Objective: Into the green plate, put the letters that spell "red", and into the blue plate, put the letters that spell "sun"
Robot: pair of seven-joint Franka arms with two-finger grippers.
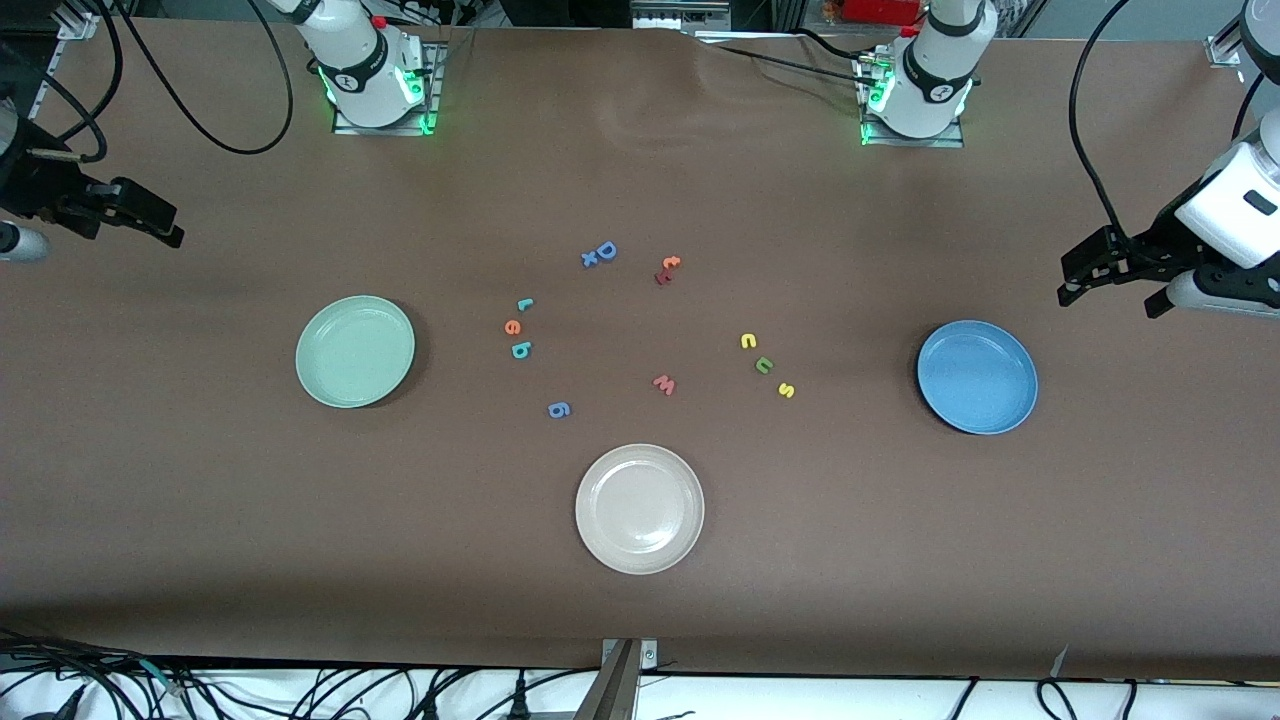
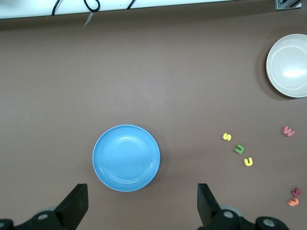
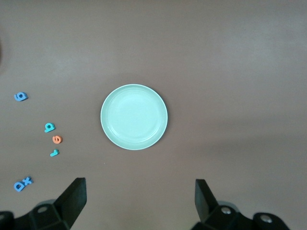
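The teal "r" (image 1: 525, 304), orange "e" (image 1: 512, 327) and teal "d" (image 1: 520, 349) lie in a short row beside the empty green plate (image 1: 355, 351). The yellow "n" (image 1: 748, 341), green "u" (image 1: 763, 365) and yellow "s" (image 1: 786, 390) lie in a slanted row toward the empty blue plate (image 1: 977, 377). My left gripper (image 1: 1115, 297) hangs open over the table's end by the blue plate (image 2: 126, 157). My right gripper (image 1: 150, 215) hangs open over the other end, with the green plate (image 3: 134, 117) ahead of it. Neither holds anything.
A beige plate (image 1: 639, 508) sits mid-table, nearest the front camera. Other loose letters lie around: a blue "g" (image 1: 559, 409), a pinkish "w" (image 1: 664, 384), a blue "D" (image 1: 605, 251) with an "x" beside it, and an orange "t" (image 1: 671, 263).
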